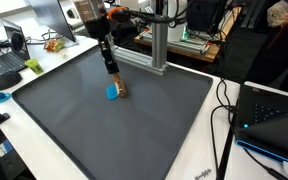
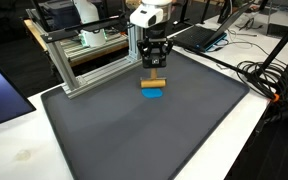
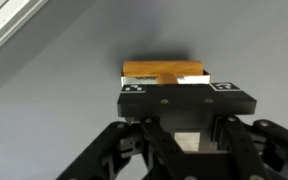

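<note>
Room: a lab or office workspace, with a laptop point(image 1: 6, 58) and loose items on a side desk in an exterior view, and black cables point(image 2: 269, 75) trailing past the table's edge.

Surface: white table point(image 2: 14, 150) bearing a large dark grey mat point(image 1: 134, 130), matte and finely textured, rectangular, with rounded corners.

Fixture: silver aluminium frame point(image 2: 84, 62) of square slotted bars, standing at the mat's far edge.

Item 1: wooden roller point(image 2: 155, 82), tan, round and oblong, with a smooth orange-brown face and a paler edge in the wrist view point(image 3: 164, 72). It sits near the middle of the mat's far half, directly under the arm.

Item 2: blue piece of what looks like dough, bright, small and flat, just beside the wooden roller on the mat. It shows in both exterior views only, and whether the two touch cannot be told.

Item 3: gripper point(image 2: 156, 70), black, pointing straight down, jaws drawn in on the wooden roller's handle. The wrist view point(image 3: 174, 92) shows the black fingers point(image 3: 134, 98) with small white markings at their tips, and the roller crossing just beyond them. The exterior views alone show the white wrist housing above.
</note>
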Controlling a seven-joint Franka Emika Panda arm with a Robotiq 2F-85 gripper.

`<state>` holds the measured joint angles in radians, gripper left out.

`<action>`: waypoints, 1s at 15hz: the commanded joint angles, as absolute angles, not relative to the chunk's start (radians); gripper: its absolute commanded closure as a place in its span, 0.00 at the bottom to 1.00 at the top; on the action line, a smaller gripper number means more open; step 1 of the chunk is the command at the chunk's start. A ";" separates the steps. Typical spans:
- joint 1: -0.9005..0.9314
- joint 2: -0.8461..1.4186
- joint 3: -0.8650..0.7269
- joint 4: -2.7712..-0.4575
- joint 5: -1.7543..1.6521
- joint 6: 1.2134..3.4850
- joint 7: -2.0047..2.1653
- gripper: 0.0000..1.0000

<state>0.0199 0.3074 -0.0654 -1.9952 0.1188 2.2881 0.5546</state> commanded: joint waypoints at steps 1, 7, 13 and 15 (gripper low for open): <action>0.030 0.260 -0.080 -2.044 0.115 2.344 0.601 0.78; 0.035 0.274 -0.100 -2.046 0.079 2.397 0.667 0.78; 0.037 0.306 -0.103 -2.032 0.045 2.400 0.695 0.78; 0.040 0.312 -0.099 -2.029 0.053 2.411 0.708 0.78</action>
<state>0.0241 0.3048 -0.0925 -2.0250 0.0648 2.3809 0.6709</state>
